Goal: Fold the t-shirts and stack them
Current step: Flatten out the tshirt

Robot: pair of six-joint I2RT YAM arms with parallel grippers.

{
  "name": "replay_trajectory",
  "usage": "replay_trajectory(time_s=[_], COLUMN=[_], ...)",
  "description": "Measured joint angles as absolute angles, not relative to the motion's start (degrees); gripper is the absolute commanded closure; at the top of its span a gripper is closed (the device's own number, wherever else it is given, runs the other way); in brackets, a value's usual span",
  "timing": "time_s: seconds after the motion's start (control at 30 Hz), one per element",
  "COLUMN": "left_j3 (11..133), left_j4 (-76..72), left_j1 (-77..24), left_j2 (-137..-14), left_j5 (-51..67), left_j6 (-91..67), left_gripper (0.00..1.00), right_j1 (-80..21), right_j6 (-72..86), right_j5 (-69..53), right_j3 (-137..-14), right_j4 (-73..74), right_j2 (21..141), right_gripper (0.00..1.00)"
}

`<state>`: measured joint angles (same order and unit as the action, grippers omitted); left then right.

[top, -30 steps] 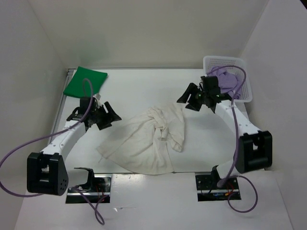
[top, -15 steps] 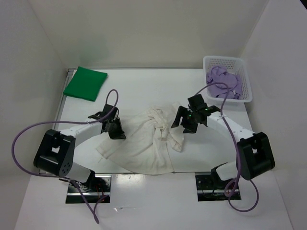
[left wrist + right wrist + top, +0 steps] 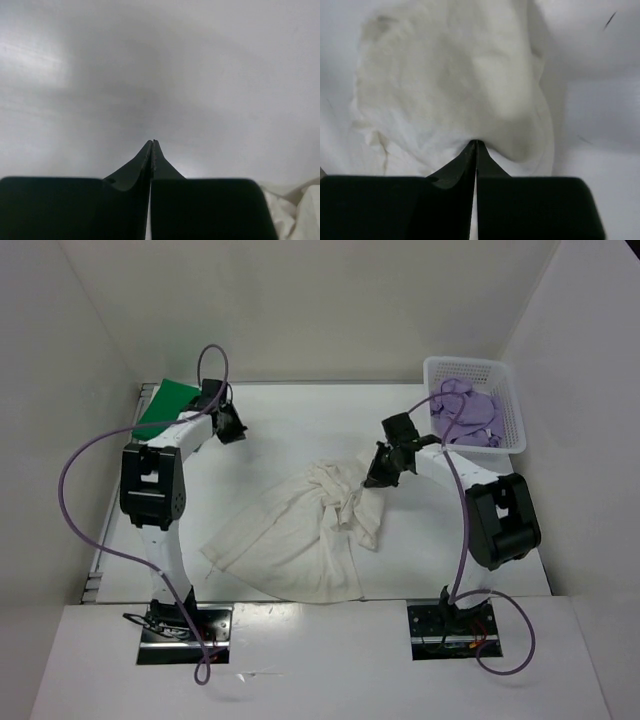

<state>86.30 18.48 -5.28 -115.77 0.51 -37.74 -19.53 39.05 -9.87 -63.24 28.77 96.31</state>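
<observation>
Evidently left end effector (image 3: 234, 430) and right end effector (image 3: 376, 476) are sitting pressed together, so the cream t-shirt's (image 3: 290, 540) one-o'clock edge is probably needing a deeper pinch.

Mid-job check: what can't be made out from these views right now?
1. Right wrist view: whether the right tool pinches the white t-shirt; its closed tips hide the contact.
2. Top view: part of the green t-shirt, behind the left arm.
3. Top view: how the purple t-shirt lies in the basket; too small.
</observation>
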Motion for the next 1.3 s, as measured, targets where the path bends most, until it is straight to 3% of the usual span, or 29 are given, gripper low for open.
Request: replay_trajectory(time_s=[0.03, 0.07, 0.1, 0.2, 0.33, 0.57, 0.67, 0.7, 0.77, 0.83, 0.87, 1.0, 1.17, 1.3], left_j3=[90.0, 91.9, 92.2, 84.6, 68.4, 49.4, 46.5, 45.9, 45.2, 45.3, 45.5, 47.6, 55.8, 64.1], left_j4=[19.3, 19.4, 19.0, 18.3, 20.1, 24.1, 24.2, 24.0, 23.5, 23.0, 22.7, 22.7, 21.3, 19.4], left_j1=[-4.8, -4.6, -4.6, -6.4, -10.9, -15.0, -18.6, -19.8, -21.8, -22.4, -22.4, -21.9, -16.0, -10.7], left_j2=[-117.6, -118.3, -118.1, -111.6, -98.6, -83.0, -82.1, -82.7, -85.0, -86.9, -87.3, -89.4, -97.2, -104.3], left_j5=[1.0, 1.8, 2.7, 4.9, 7.1, 8.7, 8.7, 8.7, 8.1, 7.1, 5.9, 1.5, -0.9, -1.2], left_j6=[-37.3, -37.1, -36.5, -35.6, -35.7, -38.3, -39.7, -40.1, -40.7, -41.2, -41.3, -40.9, -40.3, -39.1], left_gripper=[0.90, 0.83, 0.63, 0.21, 0.00, 0.00, 0.08, 0.13, 0.37, 0.59, 0.75, 0.97, 1.00, 1.00], right_j1=[-18.7, -18.2, -17.7, -18.5, -23.6, -29.6, -29.6, -29.6, -29.6, -29.6, -29.6, -29.6, -27.4, -20.1], right_j6=[38.9, 38.6, 38.0, 36.0, 32.5, 27.5, 26.6, 26.3, 25.8, 25.6, 25.6, 25.9, 25.8, 25.8], right_j5=[-9.2, -8.6, -7.7, -6.2, -5.3, -2.1, 0.3, 1.0, 2.3, 3.3, 3.9, 5.4, 5.7, 1.4], right_j3=[-64.8, -66.2, -67.6, -70.4, -72.8, -76.8, -76.9, -76.9, -76.9, -76.9, -76.9, -77.8, -78.8, -80.0], right_j4=[28.9, 29.1, 29.2, 30.5, 33.2, 37.1, 38.1, 38.4, 38.8, 38.9, 39.0, 39.5, 40.1, 40.1], right_j2=[96.4, 96.4, 96.1, 95.1, 95.0, 99.5, 101.2, 101.7, 102.4, 102.7, 102.7, 102.7, 102.6, 102.1], right_gripper=[0.83, 0.60, 0.52, 0.42, 0.38, 0.39, 0.53, 0.66, 0.82, 0.90, 0.91, 0.98, 1.00, 1.00])
